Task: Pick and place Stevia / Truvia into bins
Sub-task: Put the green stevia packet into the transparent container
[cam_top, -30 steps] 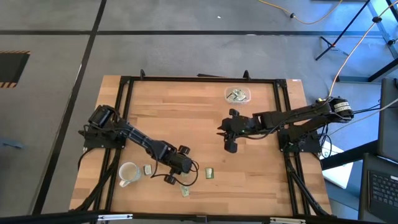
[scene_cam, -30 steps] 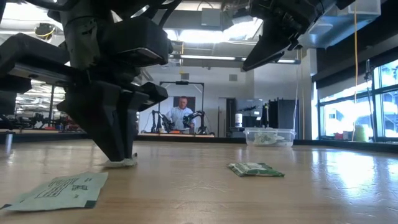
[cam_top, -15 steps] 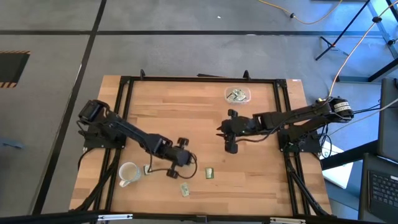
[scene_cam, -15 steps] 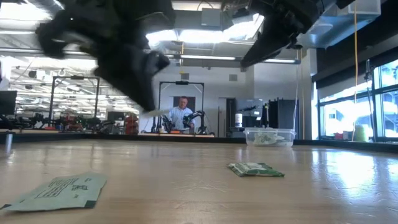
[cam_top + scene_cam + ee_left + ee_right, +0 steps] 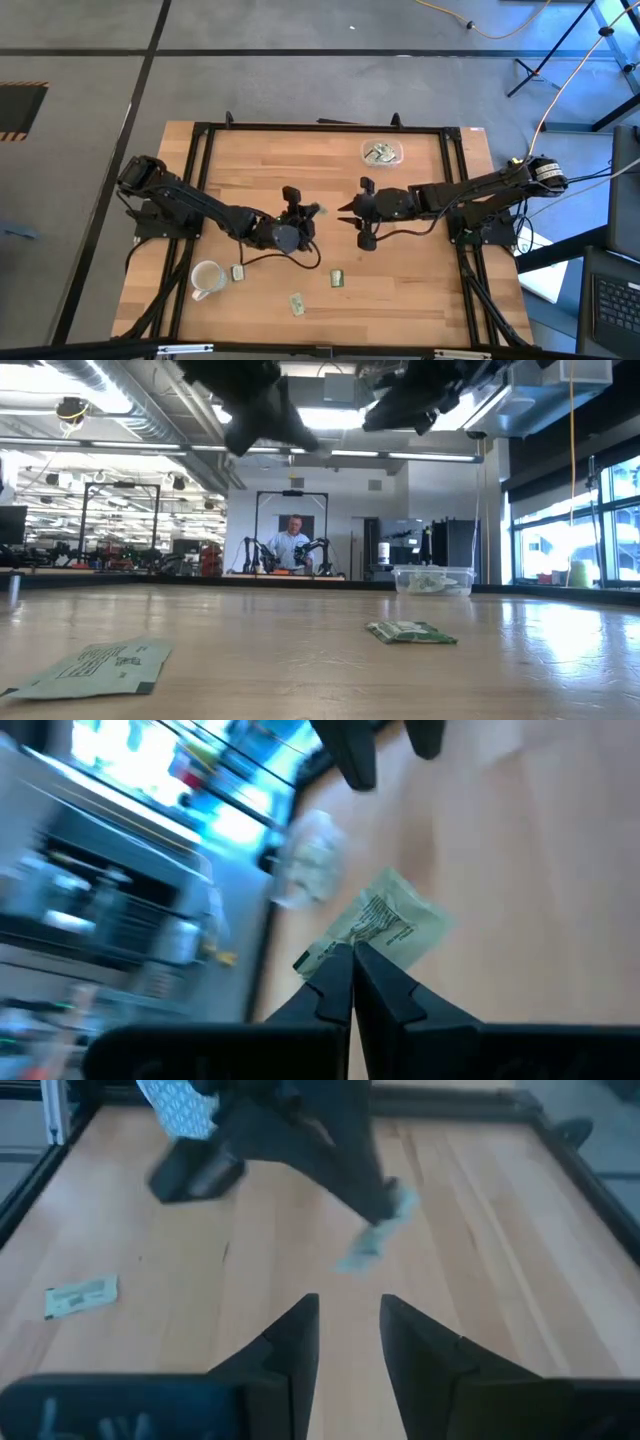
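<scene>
Left wrist view, sachet pinched between fingers

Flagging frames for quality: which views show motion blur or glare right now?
Left wrist view: background streaked with blur, though the sachet pinched in the left gripper reads fairly clearly. Right wrist view: the left arm and its sachet are smeared; the right gripper hangs open. Low view: bright ceiling glare behind dark arms; the table looks sharp. High view: clean.

Wooden table: sachets, tub, mug.
</scene>
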